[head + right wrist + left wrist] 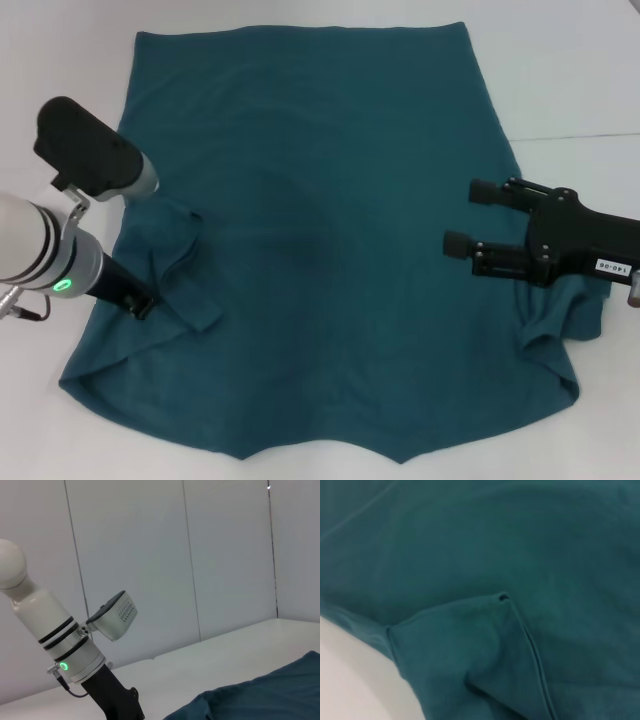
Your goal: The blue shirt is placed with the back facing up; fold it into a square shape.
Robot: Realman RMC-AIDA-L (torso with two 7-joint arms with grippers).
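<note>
The blue shirt (320,250) lies spread flat on the white table, far wider than either gripper. Its left sleeve (180,280) is folded inward over the body, and the left wrist view shows that fold (485,650) close up. My left gripper (143,303) is down at the outer edge of that folded sleeve. The right sleeve (560,315) is bunched at the right edge. My right gripper (470,217) hovers over the shirt's right side, open, its two black fingers pointing inward with nothing between them. A corner of the shirt (260,695) also appears in the right wrist view.
White table (570,80) surrounds the shirt on all sides. The left arm's white forearm (40,250) and black wrist camera (85,145) stand over the table's left side. A pale panelled wall (200,555) rises behind the table.
</note>
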